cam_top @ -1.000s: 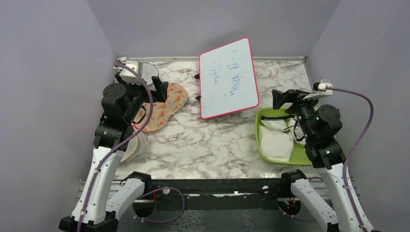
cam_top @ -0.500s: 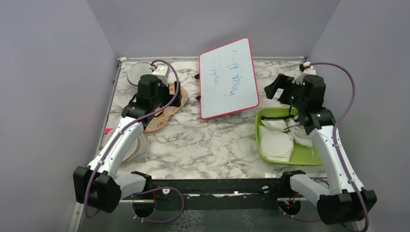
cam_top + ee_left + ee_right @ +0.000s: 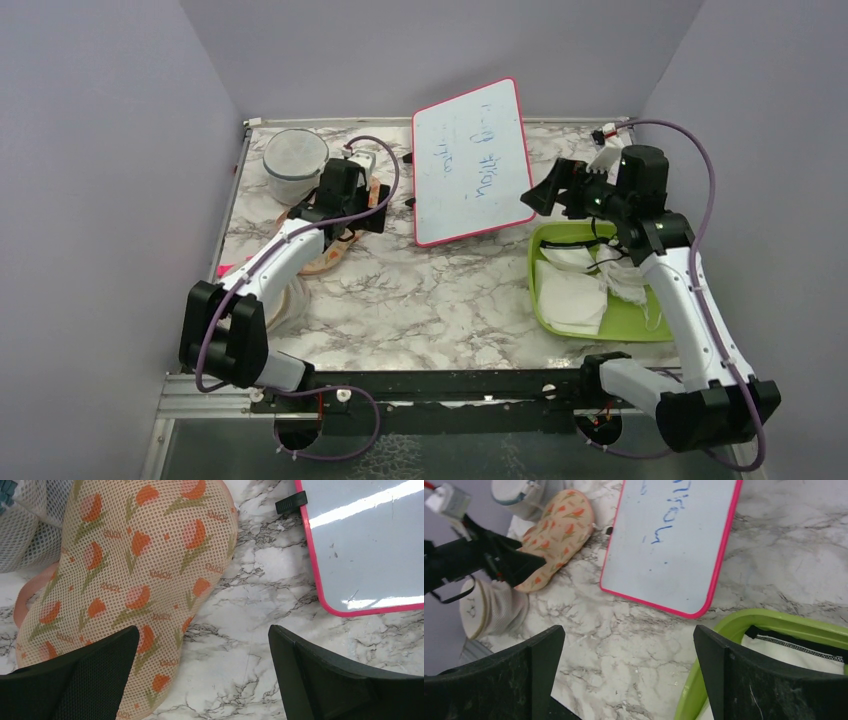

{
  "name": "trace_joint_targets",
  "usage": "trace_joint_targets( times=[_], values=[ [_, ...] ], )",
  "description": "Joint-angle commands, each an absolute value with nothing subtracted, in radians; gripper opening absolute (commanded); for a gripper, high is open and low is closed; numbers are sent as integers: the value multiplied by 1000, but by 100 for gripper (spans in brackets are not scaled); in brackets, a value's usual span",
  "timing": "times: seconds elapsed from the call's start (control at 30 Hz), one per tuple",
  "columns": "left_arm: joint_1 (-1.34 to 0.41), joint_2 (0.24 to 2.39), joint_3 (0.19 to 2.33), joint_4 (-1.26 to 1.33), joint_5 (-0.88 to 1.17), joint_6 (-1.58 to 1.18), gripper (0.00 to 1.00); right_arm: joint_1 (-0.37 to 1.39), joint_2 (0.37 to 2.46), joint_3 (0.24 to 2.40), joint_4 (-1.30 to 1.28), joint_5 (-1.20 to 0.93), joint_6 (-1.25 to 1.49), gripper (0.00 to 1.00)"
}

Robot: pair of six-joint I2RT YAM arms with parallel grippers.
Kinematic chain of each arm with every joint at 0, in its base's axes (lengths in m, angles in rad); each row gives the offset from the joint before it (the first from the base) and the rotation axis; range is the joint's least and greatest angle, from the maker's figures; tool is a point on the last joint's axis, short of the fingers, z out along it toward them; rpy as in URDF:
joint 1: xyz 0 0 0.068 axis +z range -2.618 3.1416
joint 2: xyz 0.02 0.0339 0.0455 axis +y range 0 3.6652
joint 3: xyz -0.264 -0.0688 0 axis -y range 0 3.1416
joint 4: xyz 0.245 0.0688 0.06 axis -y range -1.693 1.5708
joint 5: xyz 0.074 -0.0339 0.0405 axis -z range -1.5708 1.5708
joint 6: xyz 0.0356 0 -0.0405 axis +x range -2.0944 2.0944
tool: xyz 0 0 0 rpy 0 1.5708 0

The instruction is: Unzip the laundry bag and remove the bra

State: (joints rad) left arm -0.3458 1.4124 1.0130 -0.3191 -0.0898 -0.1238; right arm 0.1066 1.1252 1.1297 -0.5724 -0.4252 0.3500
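Note:
The laundry bag (image 3: 125, 580) is a flat peach-pink mesh pouch with orange and green flower motifs, lying at the table's left back. In the top view my left arm covers most of the bag (image 3: 322, 260); it also shows in the right wrist view (image 3: 556, 535). My left gripper (image 3: 372, 208) hovers open over the bag's right edge; in its wrist view (image 3: 202, 640) the left finger is over the bag and the right finger over bare marble. My right gripper (image 3: 545, 190) is open and empty above the table near the tray, as its wrist view (image 3: 629, 640) shows. The bra is hidden.
A pink-rimmed whiteboard (image 3: 470, 165) lies at the back centre. A green tray (image 3: 625, 325) with white garments (image 3: 570, 295) sits at the right. A white mesh cylinder (image 3: 295, 160) stands at the back left. A round white pouch (image 3: 285, 300) lies by the left arm.
My left arm has stretched forward and come down over the bag's right edge. My right arm has swung forward and left, to beside the whiteboard. Both grippers stay open.

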Motion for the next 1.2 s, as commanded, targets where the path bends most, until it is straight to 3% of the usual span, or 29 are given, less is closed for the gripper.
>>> trace_joint_targets(
  times=[0.0,0.13,0.33,0.7,1.0,1.17],
  values=[
    [-358,1475,1095,-297,-155,-129,99,115,1036,1189,-670,-566,334,100],
    [-377,1591,1194,-283,-152,-141,97,116,963,1209,-727,-668,379,100],
    [-430,1724,1309,-255,-246,-85,86,121,912,1205,-794,-794,395,100],
    [-481,1873,1347,-255,-365,-3,62,137,871,1157,-832,-778,333,100],
    [-512,1928,1348,-248,-463,30,67,137,871,1160,-834,-755,329,100],
    [-512,1957,1348,-247,-487,43,58,137,874,1161,-827,-767,331,100]
  ],
)
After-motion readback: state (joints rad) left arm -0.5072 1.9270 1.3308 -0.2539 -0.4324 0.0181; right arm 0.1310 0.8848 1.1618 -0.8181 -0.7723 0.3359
